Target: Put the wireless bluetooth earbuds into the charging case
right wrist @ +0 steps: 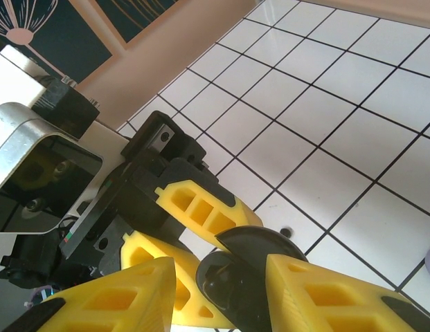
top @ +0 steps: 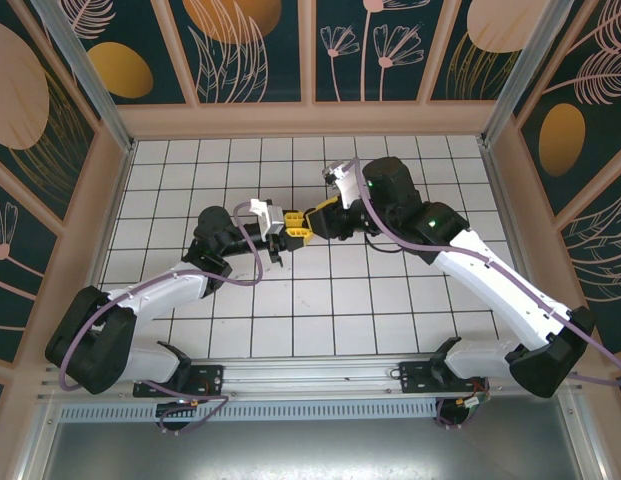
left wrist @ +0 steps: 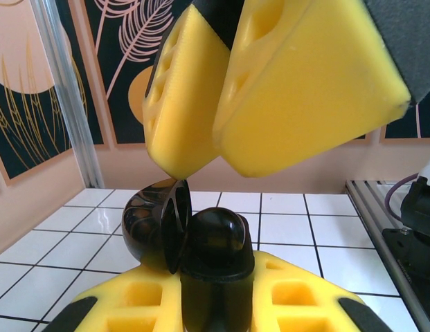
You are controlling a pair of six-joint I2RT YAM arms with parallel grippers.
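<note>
Charging case (left wrist: 218, 235) black, glossy, lid open | left tool (left wrist: 215, 299) clamped on it | right tool (right wrist: 218, 268) unclear

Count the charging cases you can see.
1: a black case, lid open, gripped in the left claw above the tiles, the right claw at its lid. Others may be hidden under the arms.

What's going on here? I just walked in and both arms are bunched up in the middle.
The left arm's fingers are shut on a black charging case, holding it over the tiled table with its lid hinged open. The right arm's fingers are right at the case, close to the open lid. Whether they grip anything is unclear. I can't make out an earbud in the case.
</note>
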